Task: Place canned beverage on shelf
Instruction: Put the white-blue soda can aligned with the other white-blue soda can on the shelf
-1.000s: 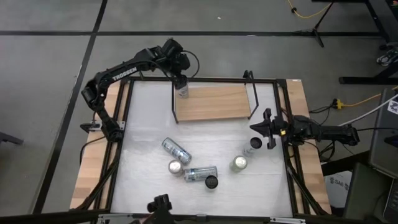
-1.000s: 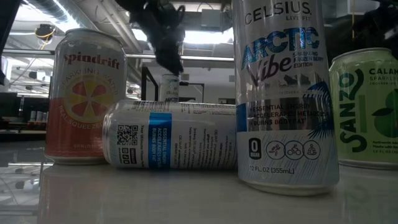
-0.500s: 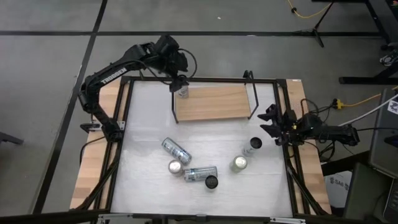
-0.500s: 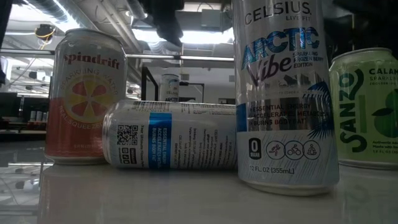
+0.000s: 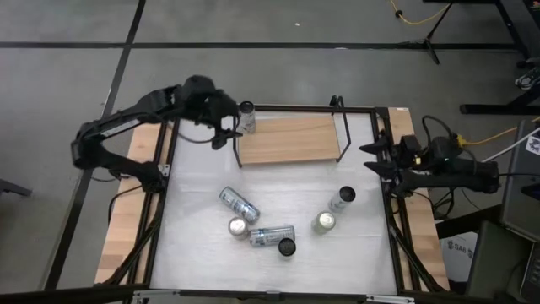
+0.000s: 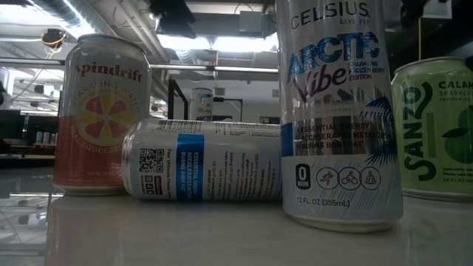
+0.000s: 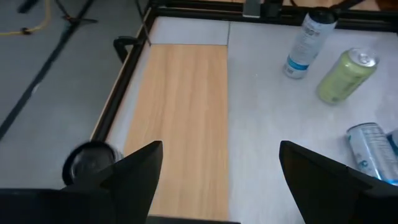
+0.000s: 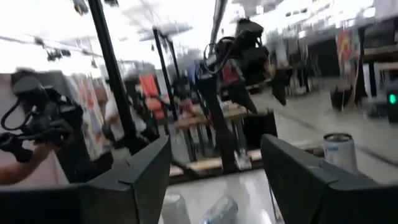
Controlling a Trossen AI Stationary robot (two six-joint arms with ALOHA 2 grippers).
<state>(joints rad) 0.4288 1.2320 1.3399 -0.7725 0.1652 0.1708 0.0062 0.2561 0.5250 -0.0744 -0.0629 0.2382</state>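
In the low view, big cans (image 6: 336, 111) fill the foreground, almost hiding the far can (image 5: 247, 116) standing on the shelf (image 5: 291, 139), upper centre. The left gripper (image 5: 221, 127) hangs beside it, fingers apart, empty. The right gripper (image 5: 377, 158), also spread, sits mid-right.

Two dark jointed arms with black cables and broad flat fingers (image 7: 140, 177).
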